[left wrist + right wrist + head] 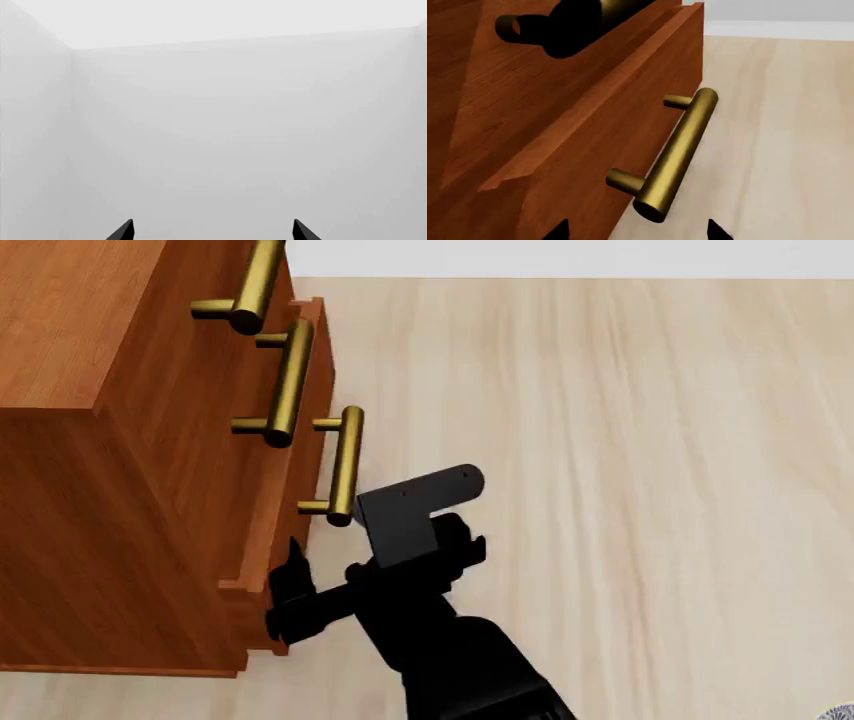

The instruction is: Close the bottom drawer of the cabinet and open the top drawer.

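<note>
The reddish-brown cabinet (80,330) fills the left of the head view, its three brass handles stacked down the front. The bottom drawer (291,495) stands a little proud of the cabinet front; its handle (344,462) is bare. The top drawer's handle (256,280) sits at the upper edge. My right gripper (286,588) is open at the near end of the bottom drawer's front, just below that handle. In the right wrist view the bottom drawer's handle (677,150) ends just ahead of the open right gripper (637,231). My left gripper (213,231) is open and faces only white walls.
The middle drawer's handle (287,380) lies between the other two. A pale wooden tabletop (627,440) stretches right of the cabinet to a white wall (561,255). My right arm (454,660) comes in from the lower edge.
</note>
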{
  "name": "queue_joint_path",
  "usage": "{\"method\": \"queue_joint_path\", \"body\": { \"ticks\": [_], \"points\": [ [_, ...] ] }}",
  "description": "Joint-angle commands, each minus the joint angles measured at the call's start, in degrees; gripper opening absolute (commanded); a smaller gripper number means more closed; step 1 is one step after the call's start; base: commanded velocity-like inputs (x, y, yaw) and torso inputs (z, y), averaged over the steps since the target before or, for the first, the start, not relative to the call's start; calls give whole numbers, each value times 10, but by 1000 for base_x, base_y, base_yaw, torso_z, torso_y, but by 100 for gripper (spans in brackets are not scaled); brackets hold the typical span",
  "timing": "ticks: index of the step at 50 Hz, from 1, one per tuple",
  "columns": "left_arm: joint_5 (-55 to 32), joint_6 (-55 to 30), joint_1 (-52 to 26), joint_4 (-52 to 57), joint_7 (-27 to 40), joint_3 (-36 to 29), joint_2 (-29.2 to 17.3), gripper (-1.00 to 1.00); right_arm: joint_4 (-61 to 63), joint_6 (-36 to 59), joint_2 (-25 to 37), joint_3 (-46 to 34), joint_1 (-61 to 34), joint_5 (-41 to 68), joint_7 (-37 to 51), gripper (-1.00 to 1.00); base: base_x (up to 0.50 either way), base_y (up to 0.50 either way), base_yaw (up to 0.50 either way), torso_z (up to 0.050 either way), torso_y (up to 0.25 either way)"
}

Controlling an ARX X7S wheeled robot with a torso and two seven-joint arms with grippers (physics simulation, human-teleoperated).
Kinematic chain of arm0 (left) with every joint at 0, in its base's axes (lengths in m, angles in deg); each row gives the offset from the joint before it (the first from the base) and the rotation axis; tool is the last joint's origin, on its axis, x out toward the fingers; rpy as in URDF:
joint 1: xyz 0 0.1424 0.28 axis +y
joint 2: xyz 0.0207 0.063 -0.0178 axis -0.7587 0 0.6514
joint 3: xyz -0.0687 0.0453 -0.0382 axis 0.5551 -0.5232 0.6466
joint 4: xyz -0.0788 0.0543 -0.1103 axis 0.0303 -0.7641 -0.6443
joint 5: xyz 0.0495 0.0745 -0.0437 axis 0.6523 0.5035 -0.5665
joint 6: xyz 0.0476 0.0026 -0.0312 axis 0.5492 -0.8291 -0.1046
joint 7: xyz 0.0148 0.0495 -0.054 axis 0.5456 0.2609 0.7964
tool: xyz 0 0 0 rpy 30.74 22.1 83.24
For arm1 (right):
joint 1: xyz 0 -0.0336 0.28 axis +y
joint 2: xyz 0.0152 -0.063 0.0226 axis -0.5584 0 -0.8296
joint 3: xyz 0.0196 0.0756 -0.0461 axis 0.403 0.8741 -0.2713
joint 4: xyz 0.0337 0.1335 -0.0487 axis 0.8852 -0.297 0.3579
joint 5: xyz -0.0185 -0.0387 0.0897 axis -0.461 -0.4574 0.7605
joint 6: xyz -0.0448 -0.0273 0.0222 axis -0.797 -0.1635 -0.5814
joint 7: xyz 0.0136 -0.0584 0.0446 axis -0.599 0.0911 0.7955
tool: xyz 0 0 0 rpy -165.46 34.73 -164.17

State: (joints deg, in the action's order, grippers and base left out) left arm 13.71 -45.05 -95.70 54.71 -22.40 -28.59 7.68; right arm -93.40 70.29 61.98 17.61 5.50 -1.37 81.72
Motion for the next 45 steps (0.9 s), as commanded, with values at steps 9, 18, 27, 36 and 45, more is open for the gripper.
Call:
{"method": "queue_joint_path", "body": {
  "ticks": [9, 18, 27, 36, 45],
  "points": [
    [-8, -10, -6, 5, 5, 7, -8, 100, -83, -57, -10, -200, -81, 252, -42, 100, 0, 0, 1, 0, 0],
    [-9, -8, -5, 4, 7, 7, -10, 100, -119, -108, -10, -349, -121, 417, -56, 100, 0, 0, 3, 0, 0],
    [-9, -5, -5, 3, 7, 6, -11, 100, -130, -147, -10, -447, -143, 511, -58, 100, 0, 1, 7, 0, 0],
    [-9, -4, -7, 2, 9, 1, -8, 100, -50, -156, 39, -456, -130, 506, -9, 100, 0, 2, 5, 0, 0],
    [-10, -3, -12, 1, 11, -7, -4, 100, 110, -178, 133, -454, -98, 497, 78, 100, 0, 0, 1, 0, 0]
  ]
}}
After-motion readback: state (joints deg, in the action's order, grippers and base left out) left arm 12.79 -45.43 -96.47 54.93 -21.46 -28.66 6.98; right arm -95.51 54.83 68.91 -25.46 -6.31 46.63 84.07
